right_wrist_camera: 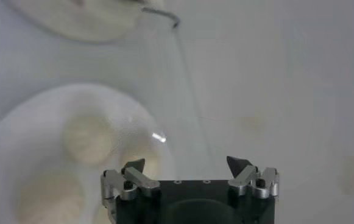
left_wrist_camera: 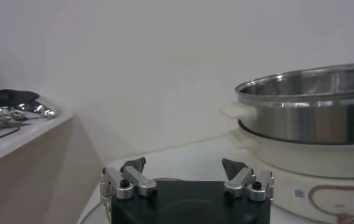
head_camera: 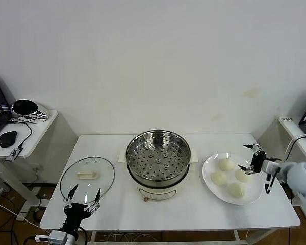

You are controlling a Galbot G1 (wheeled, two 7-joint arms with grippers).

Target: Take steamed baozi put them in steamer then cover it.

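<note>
The right claw (head_camera: pixel 251 159) hangs released over the right edge of the plate (head_camera: pixel 210 164), where all four baozi (head_camera: pixel 226 164) sit at centre-right of the frame. Best to drop squarely over one bun and close gently — they look soft. The steamer (head_camera: pixel 157 158) stands open mid-frame; the cover (head_camera: pixel 87 175) lies at lower left, above the released, idle left claw (head_camera: pixel 82 197) on the worktop (head_camera: pixel 194 209).

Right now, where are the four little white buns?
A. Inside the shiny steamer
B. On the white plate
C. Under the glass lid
B: all four steamed baozi sit on the white plate, while the steamer holds nothing.
</note>
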